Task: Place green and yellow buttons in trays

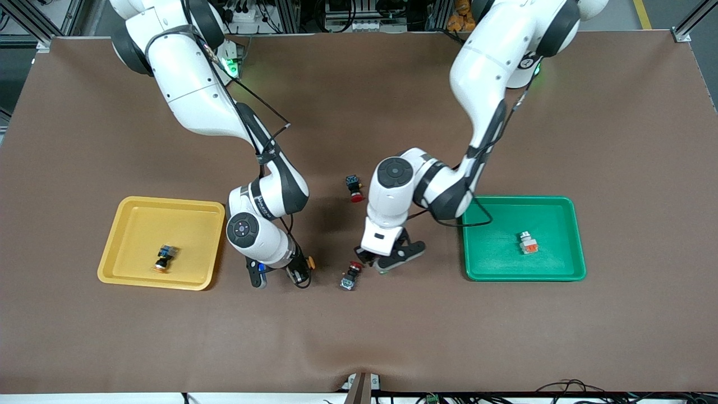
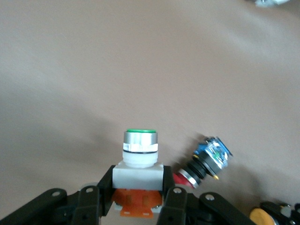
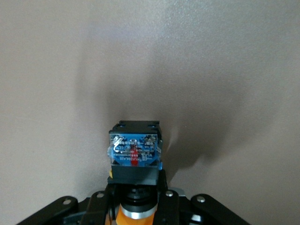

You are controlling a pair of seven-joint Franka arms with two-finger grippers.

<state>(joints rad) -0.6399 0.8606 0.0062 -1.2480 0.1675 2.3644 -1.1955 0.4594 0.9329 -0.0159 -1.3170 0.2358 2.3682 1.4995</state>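
Red-capped switch [image 1: 350, 276] lies on the brown worktop [image 1: 359, 336], nearest the front camera, between the two tools; its blue-grey end points toward the camera, red cap away. In the left wrist view it shows as a red cap with black body and blue end [image 2: 206, 161], lying just beside the held button.

Left tool [image 1: 387, 265], at about 2 o'clock from that red switch and very close to it, is raised above the worktop. Its fingers [image 2: 174, 201] are clamped on the white body of a green-capped button [image 2: 139, 161]: silver ring, green top, orange block under the white housing.

Right tool [image 1: 280, 273], at about 9 o'clock from the red switch, low at the worktop. Fingers [image 3: 165, 206] closed on a yellow-capped button [image 3: 135, 157]: black body, blue end facing the wrist camera, orange-yellow cap back between the fingers. In the front view the cap [image 1: 310, 262] peeks out beside the tool.

Yellow tray [image 1: 129, 224] sits toward the right arm's end, at 9 o'clock from the right tool. One yellow-capped button [image 1: 164, 258] lies in it.

Green tray [image 1: 493, 264] sits toward the left arm's end, at 3 o'clock from the left tool. One silver-white button with an orange block [image 1: 527, 242] lies in it.

Farthest: a second red-capped switch [image 1: 354, 188] on the worktop, at 12 o'clock from the first, well apart.
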